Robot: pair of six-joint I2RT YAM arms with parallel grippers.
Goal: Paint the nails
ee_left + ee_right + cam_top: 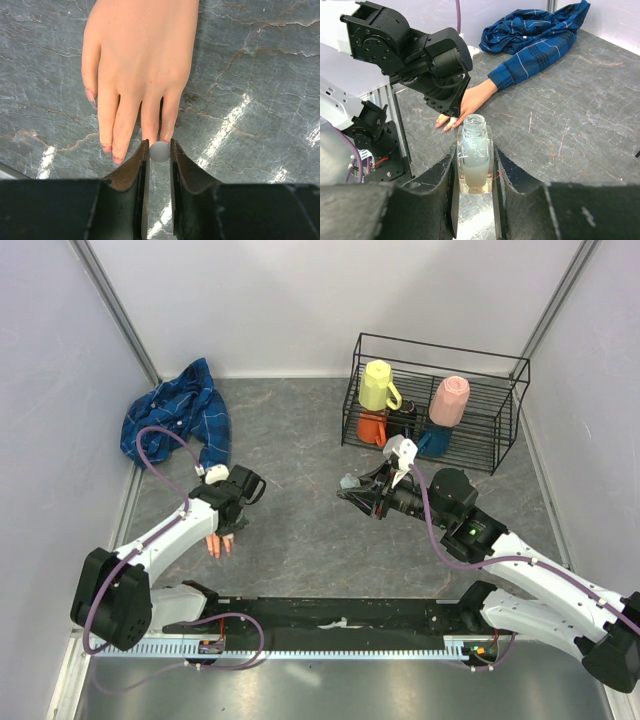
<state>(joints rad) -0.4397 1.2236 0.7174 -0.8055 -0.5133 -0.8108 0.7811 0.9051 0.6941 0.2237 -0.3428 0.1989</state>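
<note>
The pale peach mannequin hand [140, 55] lies flat on the grey table, its wrist in a blue plaid sleeve [530, 62]. Its nails [117, 159] show reddish smears at the fingertips. My left gripper [160, 147] is shut on a small round grey-white brush cap [160, 151], held right at the tips of the ring and little fingers. From above, the left gripper [226, 525] hangs over the hand [215, 545]. My right gripper [475, 145] is shut on an open glass polish bottle [475, 155] with milky liquid, held upright above the table, right of the hand [350, 486].
The bunched blue plaid shirt [178, 418] lies at the back left. A black wire rack [500, 390] at the back right holds yellow [378, 385], pink [450, 400], orange and blue cups. A black rail [340, 615] runs along the near edge. Walls close in on both sides.
</note>
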